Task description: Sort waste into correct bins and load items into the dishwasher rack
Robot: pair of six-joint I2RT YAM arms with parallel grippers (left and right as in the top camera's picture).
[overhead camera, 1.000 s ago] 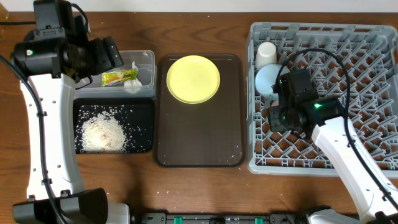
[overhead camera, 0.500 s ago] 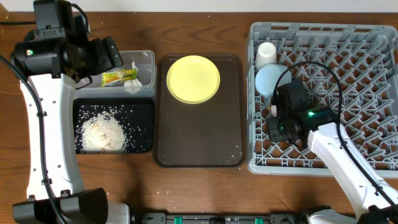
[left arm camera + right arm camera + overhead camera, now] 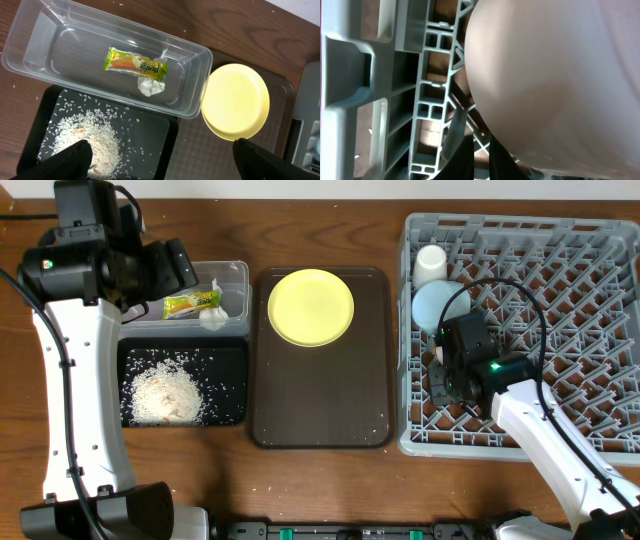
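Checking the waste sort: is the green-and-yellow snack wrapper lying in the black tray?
No, the snack wrapper lies in the clear tub next to the tissue; the black tray holds rice.

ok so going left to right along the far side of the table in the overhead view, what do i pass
clear tub → yellow plate on the brown serving tray → white cup in the dishwasher rack

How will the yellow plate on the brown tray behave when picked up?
Probably rigid: the yellow plate keeps a clean round rim. It lies flat on the brown tray, so its edge likely offers little to catch. Smooth face, possibly slippery.
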